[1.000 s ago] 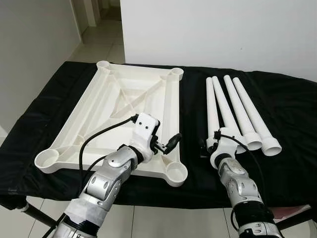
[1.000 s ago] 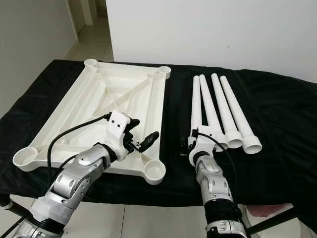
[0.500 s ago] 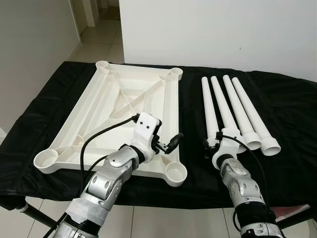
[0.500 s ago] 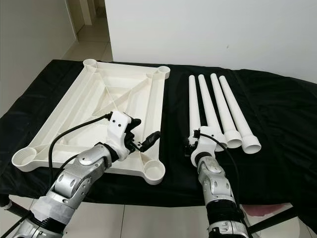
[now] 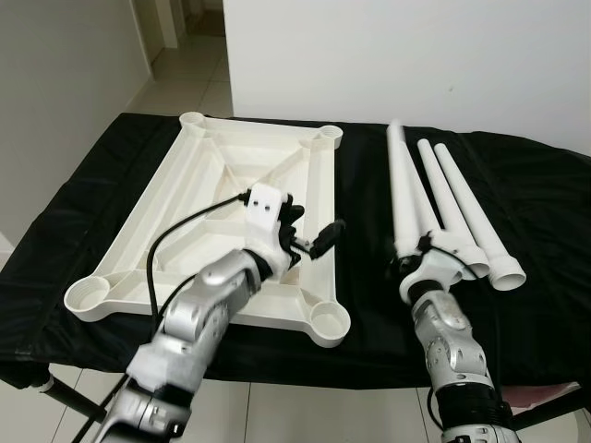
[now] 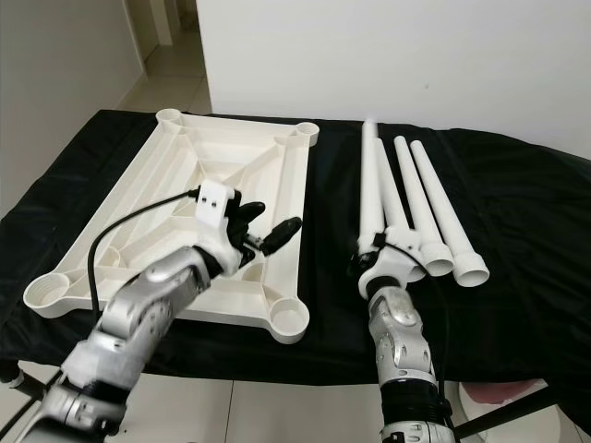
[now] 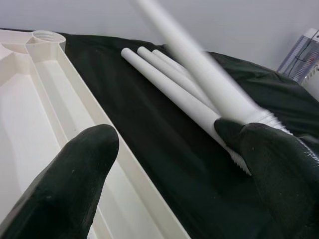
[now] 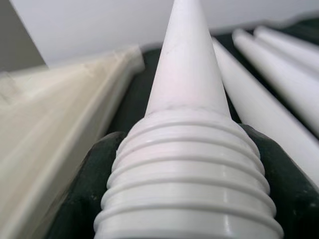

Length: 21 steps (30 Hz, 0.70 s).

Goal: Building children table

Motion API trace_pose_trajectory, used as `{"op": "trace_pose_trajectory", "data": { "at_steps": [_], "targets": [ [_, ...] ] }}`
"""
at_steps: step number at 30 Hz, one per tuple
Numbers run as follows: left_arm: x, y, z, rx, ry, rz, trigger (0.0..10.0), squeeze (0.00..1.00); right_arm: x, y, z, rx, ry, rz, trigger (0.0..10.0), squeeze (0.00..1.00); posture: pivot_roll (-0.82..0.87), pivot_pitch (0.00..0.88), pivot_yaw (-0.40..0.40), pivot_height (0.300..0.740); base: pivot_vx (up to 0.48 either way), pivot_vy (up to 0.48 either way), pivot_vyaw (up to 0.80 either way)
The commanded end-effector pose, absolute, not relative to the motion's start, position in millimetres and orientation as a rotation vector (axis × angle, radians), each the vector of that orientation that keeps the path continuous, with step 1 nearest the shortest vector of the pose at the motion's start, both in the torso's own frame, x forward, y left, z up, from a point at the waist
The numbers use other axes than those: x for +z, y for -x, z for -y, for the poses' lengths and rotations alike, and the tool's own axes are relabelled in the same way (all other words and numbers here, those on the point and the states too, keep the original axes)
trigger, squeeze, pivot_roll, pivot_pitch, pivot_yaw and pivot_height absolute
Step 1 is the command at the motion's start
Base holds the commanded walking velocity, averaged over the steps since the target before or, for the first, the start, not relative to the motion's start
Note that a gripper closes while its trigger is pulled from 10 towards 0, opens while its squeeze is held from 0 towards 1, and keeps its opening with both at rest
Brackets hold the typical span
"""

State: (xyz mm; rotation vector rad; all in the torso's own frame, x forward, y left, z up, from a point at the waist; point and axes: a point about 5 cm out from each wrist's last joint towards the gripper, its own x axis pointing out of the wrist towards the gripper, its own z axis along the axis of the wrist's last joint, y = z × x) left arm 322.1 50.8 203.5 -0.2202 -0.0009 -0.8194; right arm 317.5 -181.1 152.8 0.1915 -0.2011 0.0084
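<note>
Table top (image 5: 231, 175): white plastic, smooth, slightly glossy. Leg (image 8: 187, 164) clamped in right claw (image 6: 383, 261): white plastic, smooth shaft, ribbed thread. Surface (image 5: 545, 198) cover: black cloth, matt, wrinkled. Left claw (image 7: 164, 164) pads (image 7: 75, 184): black, matt, finely grained.

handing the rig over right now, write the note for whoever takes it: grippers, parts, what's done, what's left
Right gripper: shut on one table leg at its threaded end, thin end tilted up off the cloth.
Left gripper: jaws open, holding nothing, hovering over the tabletop's right rim.
Tabletop: upside down on the black cloth, four corner sockets showing, all without legs.
Three other legs: lying side by side to the right of the tabletop.
Done: first leg picked up.
Left: screw it into a socket, likely the near right one, then fit the other three.
</note>
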Motion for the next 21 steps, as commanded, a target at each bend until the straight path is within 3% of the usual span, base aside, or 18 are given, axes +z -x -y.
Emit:
{"op": "trace_pose_trajectory", "data": {
  "at_steps": [1,4,12,21],
  "targets": [
    [202.4,-319.1,-45.9,-0.99,0.243,-0.041,10.0,0.0,164.6,-312.6,175.4,0.053,-0.187,0.292,10.0,0.0,0.04,0.031,-0.012,0.74,0.0,0.0,0.0],
    [204.2,-322.3,-45.0,-1.002,0.267,-0.084,10.0,0.0,170.5,-309.7,170.7,0.092,-0.17,0.337,10.0,0.0,0.04,0.029,-0.012,0.74,0.0,0.0,0.0],
    [235.8,-336.3,-33.5,-1.127,0.548,-0.199,10.0,0.0,178.5,-294.8,131.2,0.381,-0.005,0.42,10.0,0.0,0.02,0.014,-0.002,0.74,0.0,0.0,0.0],
    [253.4,-346.4,-31.6,-1.162,0.686,-0.224,10.0,0.0,174.3,-289.9,120.3,0.469,0.07,0.427,10.0,0.0,0.01,0.0,0.002,0.74,0.0,0.0,0.0]
  ]
}}
